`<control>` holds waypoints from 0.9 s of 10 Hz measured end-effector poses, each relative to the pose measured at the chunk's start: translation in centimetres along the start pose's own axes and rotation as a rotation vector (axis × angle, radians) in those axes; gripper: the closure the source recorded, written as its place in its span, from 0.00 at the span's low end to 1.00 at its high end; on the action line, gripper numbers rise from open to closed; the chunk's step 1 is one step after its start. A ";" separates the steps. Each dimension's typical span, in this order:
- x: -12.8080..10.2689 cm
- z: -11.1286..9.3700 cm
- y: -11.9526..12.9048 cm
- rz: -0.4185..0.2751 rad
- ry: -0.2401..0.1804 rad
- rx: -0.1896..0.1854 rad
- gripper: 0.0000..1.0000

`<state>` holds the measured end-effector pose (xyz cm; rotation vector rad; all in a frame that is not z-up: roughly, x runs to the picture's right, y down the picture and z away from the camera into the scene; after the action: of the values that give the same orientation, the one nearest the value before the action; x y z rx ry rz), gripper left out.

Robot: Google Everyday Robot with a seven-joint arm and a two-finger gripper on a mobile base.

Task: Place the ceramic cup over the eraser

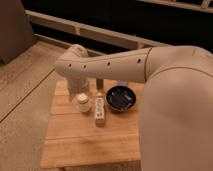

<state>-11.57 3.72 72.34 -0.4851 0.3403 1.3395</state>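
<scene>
The arm (115, 62) fills about a third of my view and hides the back of the surface (75, 145). Behind it I can only make out a grey upright stub (100, 82) and a bluish scrap (122, 84), neither clear enough to name. The arm's thick right part cuts off the surface's right side. It reaches in from the right, runs leftward across the surface, then bends down at the wrist. The gripper (82, 93) hangs under that bend, well above the surface and mostly hidden by the wrist. Its fingers are part open, and I cannot tell whether they touch the cup. The cup stands upright on the left part of the surface, its inside hidden from me. The eraser (100, 111) lies flat just to its right, apart from it. The dark bowl (122, 97) sits beyond the eraser; a few pale glints show inside, and I cannot tell whether it holds anything.
</scene>
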 end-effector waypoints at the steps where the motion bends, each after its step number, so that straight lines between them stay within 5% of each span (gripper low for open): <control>1: -0.4 0.7 -1.5 -0.002 0.014 0.005 0.35; 6: -3.4 3.7 -3.5 -0.054 0.110 0.070 0.35; 9: -3.7 3.9 -3.8 -0.051 0.122 0.078 0.35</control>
<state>-8.78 2.09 78.04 -0.5081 0.4762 1.2453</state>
